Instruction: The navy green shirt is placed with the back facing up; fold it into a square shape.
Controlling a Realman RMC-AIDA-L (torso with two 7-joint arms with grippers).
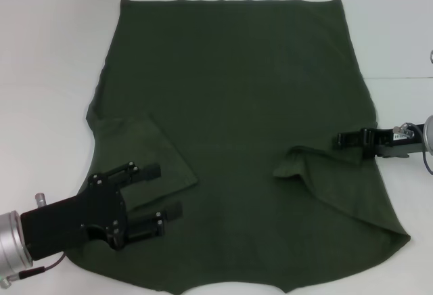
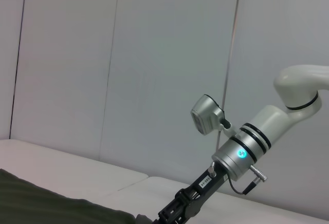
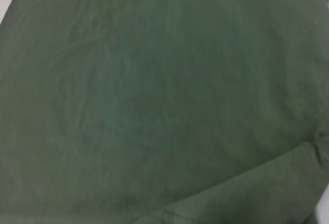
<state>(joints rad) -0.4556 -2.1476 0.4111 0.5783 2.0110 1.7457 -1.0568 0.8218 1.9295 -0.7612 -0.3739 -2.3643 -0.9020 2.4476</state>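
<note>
The navy green shirt lies spread flat on the white table, hem at the far side. Both sleeves are folded inward onto the body: the left sleeve and the right sleeve. My left gripper hovers over the shirt's near left part, just beside the folded left sleeve, open with nothing between its fingers. My right gripper reaches in low over the shirt's right edge, close to the folded right sleeve. The right wrist view is filled with green fabric. The left wrist view shows the shirt's edge and the right arm beyond it.
White table surrounds the shirt, with bare strips on the left, right and far sides. A table seam runs along the right. A grey panelled wall stands behind the table.
</note>
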